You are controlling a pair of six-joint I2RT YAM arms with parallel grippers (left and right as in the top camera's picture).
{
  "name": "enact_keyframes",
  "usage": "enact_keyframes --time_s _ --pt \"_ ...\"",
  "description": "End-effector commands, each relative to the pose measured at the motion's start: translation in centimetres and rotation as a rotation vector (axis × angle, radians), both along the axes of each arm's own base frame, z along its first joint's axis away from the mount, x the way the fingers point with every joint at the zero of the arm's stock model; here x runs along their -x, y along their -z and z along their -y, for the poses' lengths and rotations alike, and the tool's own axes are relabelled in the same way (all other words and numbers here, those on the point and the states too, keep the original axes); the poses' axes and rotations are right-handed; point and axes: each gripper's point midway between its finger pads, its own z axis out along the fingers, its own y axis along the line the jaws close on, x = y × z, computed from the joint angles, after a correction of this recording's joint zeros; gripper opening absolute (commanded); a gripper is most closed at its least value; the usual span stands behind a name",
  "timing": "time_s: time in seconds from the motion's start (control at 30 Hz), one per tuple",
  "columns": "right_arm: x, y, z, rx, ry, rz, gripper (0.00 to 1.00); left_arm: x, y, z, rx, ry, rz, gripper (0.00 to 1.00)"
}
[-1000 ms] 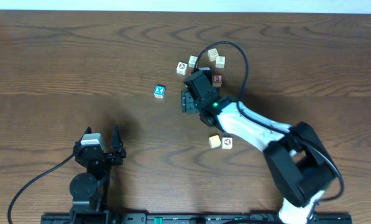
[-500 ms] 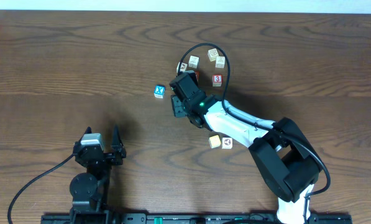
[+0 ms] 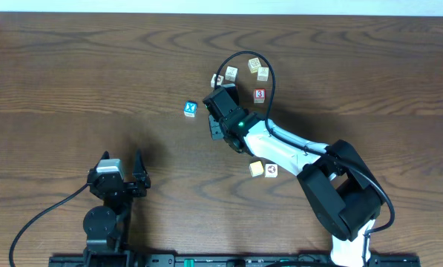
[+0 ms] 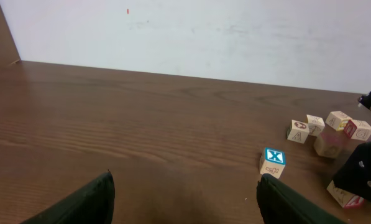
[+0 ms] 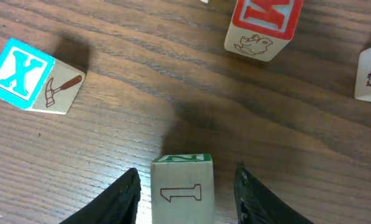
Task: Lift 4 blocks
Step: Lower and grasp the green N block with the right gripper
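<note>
Dark brown wooden table [image 3: 95,67]: strong grain, smooth, soft satin sheen. Pale wooden cube with green N top [image 5: 182,193]: matt faces, flat printed paint (faint grain shows on the pale sides). Blue-edged wooden cube with blue X [image 5: 23,71] on white: same matt finish. White plastic arm shell [image 3: 282,147]: smooth, glossy.

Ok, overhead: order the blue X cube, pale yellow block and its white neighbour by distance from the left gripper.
1. blue X cube, up and right of the left gripper.
2. pale yellow block, level, far right.
3. white neighbour, just beyond it.
</note>
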Motion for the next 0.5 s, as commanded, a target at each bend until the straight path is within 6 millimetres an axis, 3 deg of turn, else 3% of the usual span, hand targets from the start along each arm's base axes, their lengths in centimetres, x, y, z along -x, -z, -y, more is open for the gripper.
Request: enact_keyframes --time_s 0.0,0.3,0.47 --pt "-0.6 0.1 0.0 0.033 0.005 0.023 0.46 0.1 1.8 -0.2 0.008 -0.017 -0.058 0.74" --pt "-0.9 0.4 0.4 0.039 0.010 0.023 0.44 0.1 1.8 -0.2 0.008 -0.017 -0.058 0.73" --pt "-0.8 1.5 0.5 0.052 0.009 0.007 0.45 0.1 1.8 -0.2 0.008 -0.017 -0.058 0.74"
